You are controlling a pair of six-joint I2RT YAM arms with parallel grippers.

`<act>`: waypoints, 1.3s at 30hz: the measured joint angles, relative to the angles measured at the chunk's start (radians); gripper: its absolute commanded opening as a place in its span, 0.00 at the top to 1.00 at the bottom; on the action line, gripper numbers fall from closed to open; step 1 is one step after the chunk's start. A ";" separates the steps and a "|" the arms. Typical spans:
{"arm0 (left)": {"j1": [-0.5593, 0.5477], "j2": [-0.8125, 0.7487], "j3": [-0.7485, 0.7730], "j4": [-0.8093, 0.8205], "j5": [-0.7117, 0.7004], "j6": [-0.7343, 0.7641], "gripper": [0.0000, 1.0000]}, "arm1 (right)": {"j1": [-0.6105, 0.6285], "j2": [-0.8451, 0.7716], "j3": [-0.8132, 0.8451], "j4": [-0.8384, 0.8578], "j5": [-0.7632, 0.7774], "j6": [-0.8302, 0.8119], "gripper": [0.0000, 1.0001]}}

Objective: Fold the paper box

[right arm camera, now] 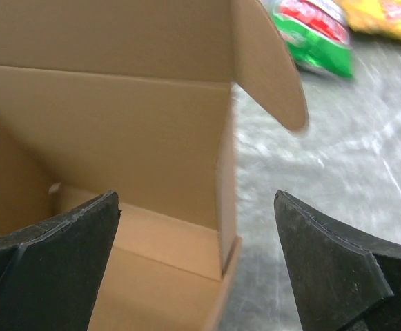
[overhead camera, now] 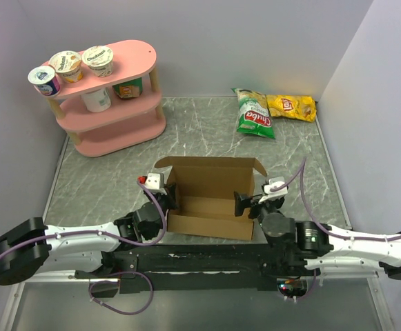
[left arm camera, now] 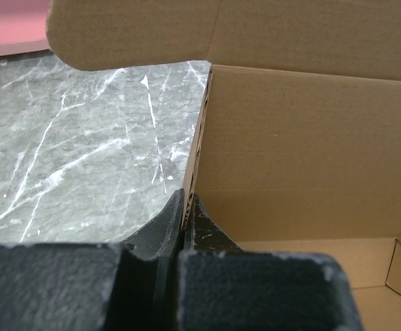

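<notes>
The paper box is plain brown cardboard standing half-formed in the middle of the table, with its back wall and side walls raised and small flaps at the top corners. My left gripper is shut on the box's left side wall, and the left wrist view shows the wall's edge running up from between the closed fingertips of that gripper. My right gripper is open at the box's right end. In the right wrist view the right gripper straddles the right wall, and neither finger touches it.
A pink three-tier shelf with yogurt cups stands at the back left. A green chip bag and a yellow chip bag lie at the back right. White walls close the table on three sides.
</notes>
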 measured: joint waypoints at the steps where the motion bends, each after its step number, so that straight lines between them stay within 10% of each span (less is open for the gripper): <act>1: 0.000 -0.002 0.000 -0.001 0.000 0.002 0.99 | 0.006 -0.011 0.000 0.024 -0.023 -0.045 0.01; 16: -0.009 -0.015 0.000 -0.012 0.004 0.053 0.99 | 0.037 0.026 0.292 0.107 -0.188 -0.562 0.01; 18: -0.010 -0.016 0.000 -0.011 0.008 0.059 0.99 | 0.035 0.048 0.333 0.101 -0.212 -0.602 0.14; 27: -0.012 -0.018 0.000 -0.009 0.029 0.094 0.99 | -0.317 0.242 0.667 -0.151 -0.709 -0.589 0.15; 39: -0.022 -0.042 -0.010 -0.013 0.044 0.117 0.99 | -0.439 0.537 0.766 -0.325 -1.160 -0.691 0.15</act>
